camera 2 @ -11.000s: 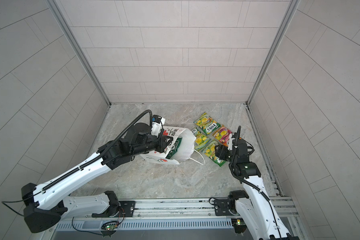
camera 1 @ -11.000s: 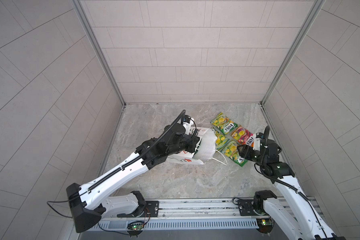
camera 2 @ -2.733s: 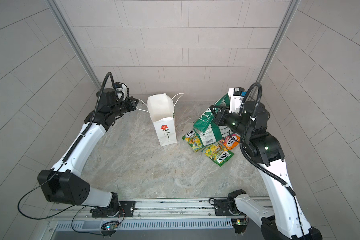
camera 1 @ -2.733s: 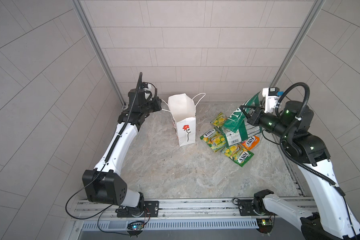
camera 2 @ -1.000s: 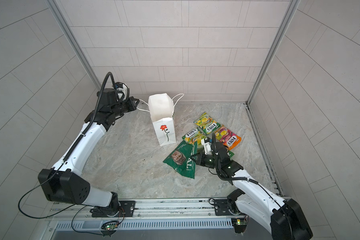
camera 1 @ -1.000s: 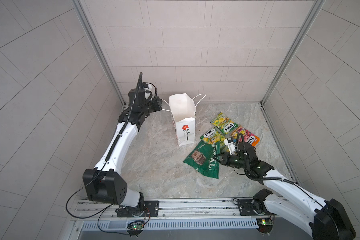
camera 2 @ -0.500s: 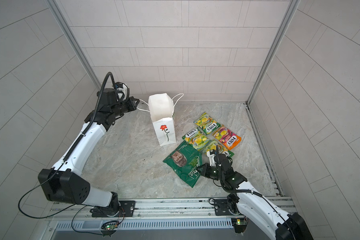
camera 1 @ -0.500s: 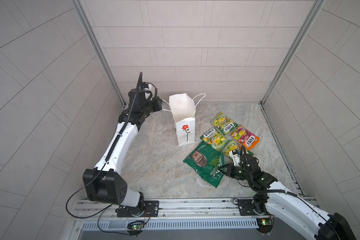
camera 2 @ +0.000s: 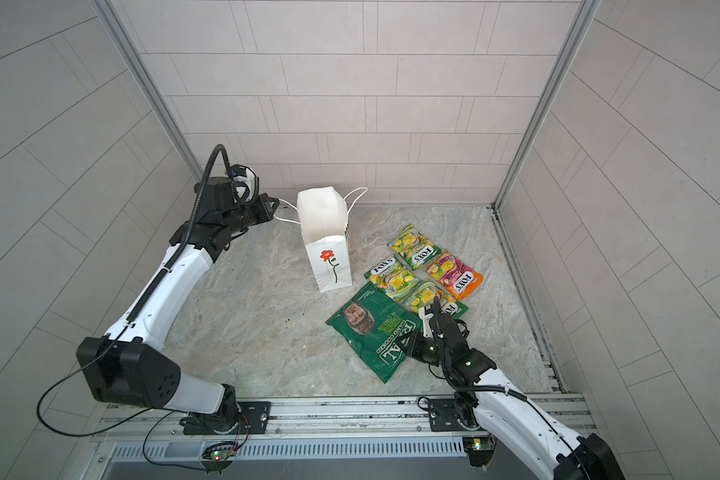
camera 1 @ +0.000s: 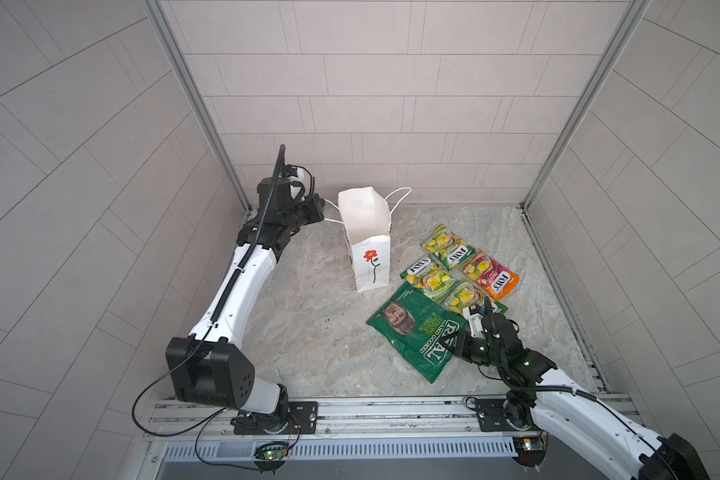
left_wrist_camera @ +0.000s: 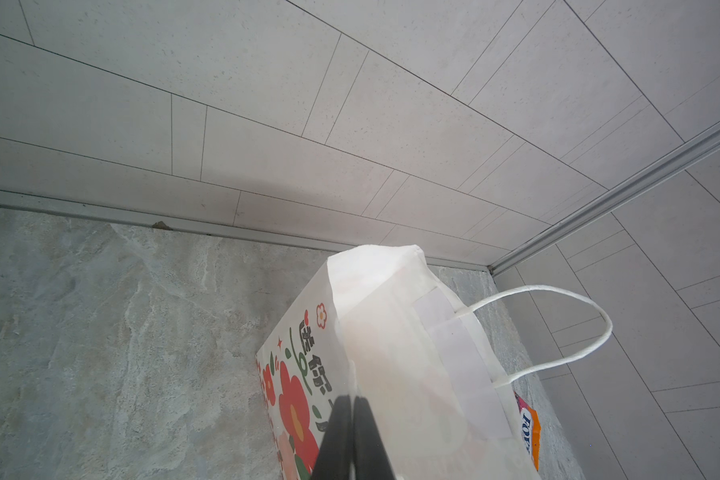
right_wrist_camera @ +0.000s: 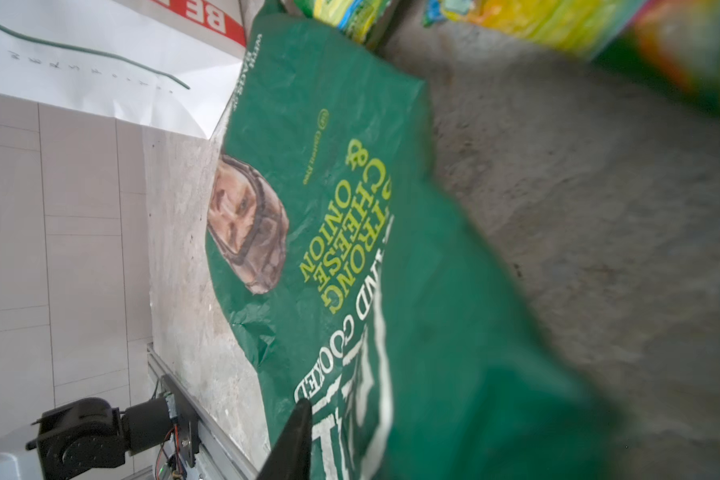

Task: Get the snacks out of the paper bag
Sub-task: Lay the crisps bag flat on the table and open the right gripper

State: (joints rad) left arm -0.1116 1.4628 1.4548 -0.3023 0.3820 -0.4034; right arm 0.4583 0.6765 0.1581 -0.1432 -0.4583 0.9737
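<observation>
The white paper bag [camera 1: 371, 257] with a red flower stands upright at the back of the table. My left gripper [camera 1: 320, 210] is shut on its cord handle, and its black fingers [left_wrist_camera: 341, 419] press together at the bag's rim. The snacks lie outside the bag. Three yellow-green FOX'S packets [camera 1: 429, 278] and an orange-pink one [camera 1: 489, 276] sit to its right. The large dark green crisp bag [camera 1: 416, 332] lies flat in front of them. My right gripper [camera 1: 459, 347] is at that bag's near right edge with its jaws parted. One finger [right_wrist_camera: 296, 432] shows over the foil; the other is hidden.
Tiled walls close in the table on three sides, and a metal rail [camera 1: 350, 415] runs along the front edge. The left arm's white link [camera 1: 233, 299] slants over the table's left side. The fourth small packet [camera 1: 466, 297] lies just behind my right wrist.
The crisp bag's right end has come down and now lies flat. My right arm has drawn back with it, and its jaws have parted. The left gripper and the paper bag have not moved.
</observation>
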